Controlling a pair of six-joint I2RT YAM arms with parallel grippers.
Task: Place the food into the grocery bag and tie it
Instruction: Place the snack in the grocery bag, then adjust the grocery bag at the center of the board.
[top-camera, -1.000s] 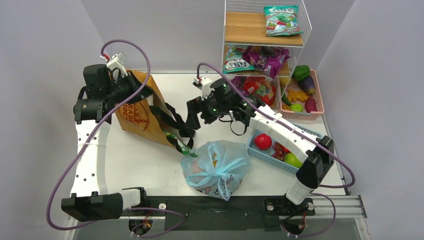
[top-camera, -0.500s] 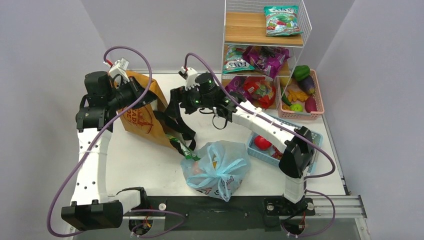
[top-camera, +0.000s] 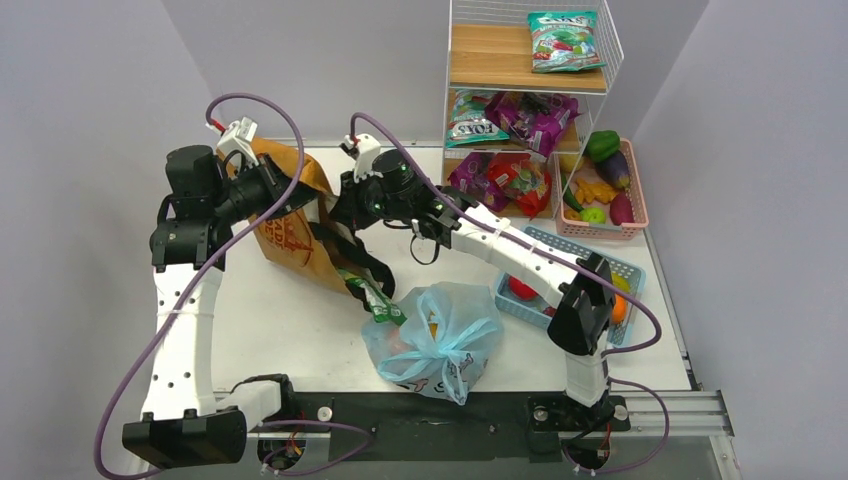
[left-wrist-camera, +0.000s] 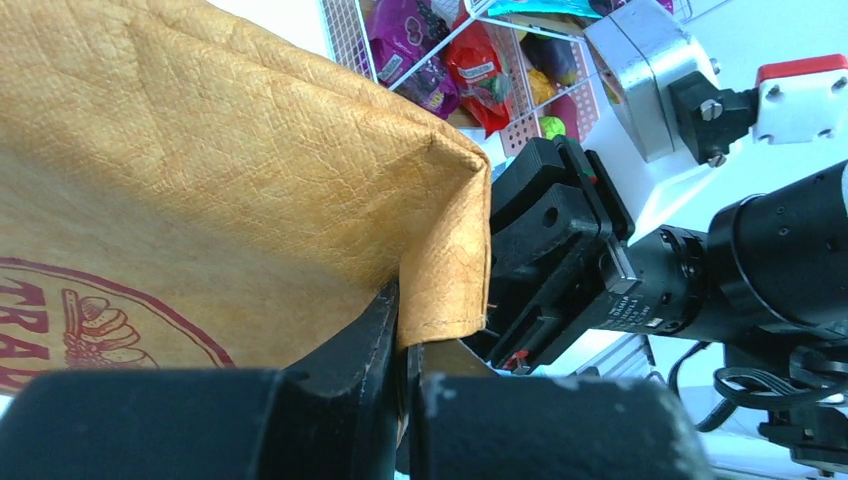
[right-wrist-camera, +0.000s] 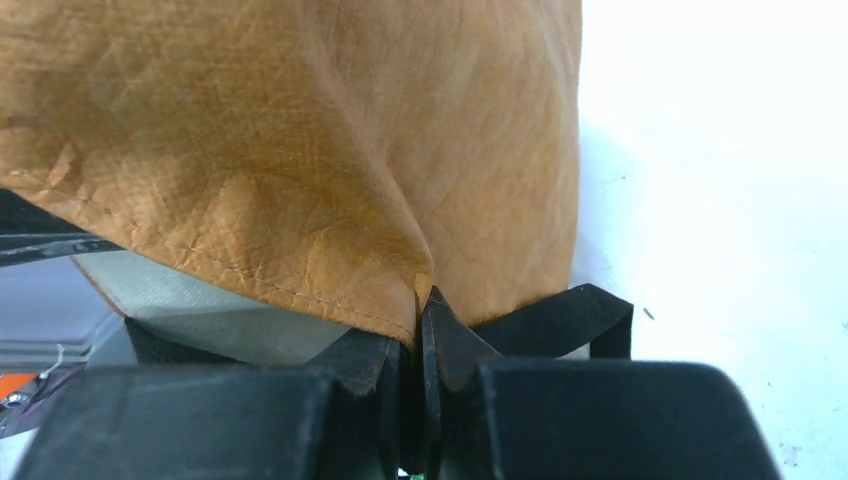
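Table (top-camera: 270, 320): tan tote (top-camera: 285, 235) behind grocery bag (top-camera: 440, 335), snack shelf (top-camera: 500, 70) rear-R.

grocery bag (top-camera: 447, 345): lt-blue plastic, handles knotted, on table (top-camera: 260, 320) nr front edge | food (top-camera: 432, 322): inside, orange bit showing thru

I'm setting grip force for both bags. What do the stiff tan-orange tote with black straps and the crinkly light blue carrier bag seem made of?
Tan-orange tote: probably coated kraft paper or faux leather, matte; fine wrinkled grain, sharp creases and a stitched hem show. Light blue carrier bag: thin plastic film, slightly glossy, translucent; orange contents show through its crumpled skin.
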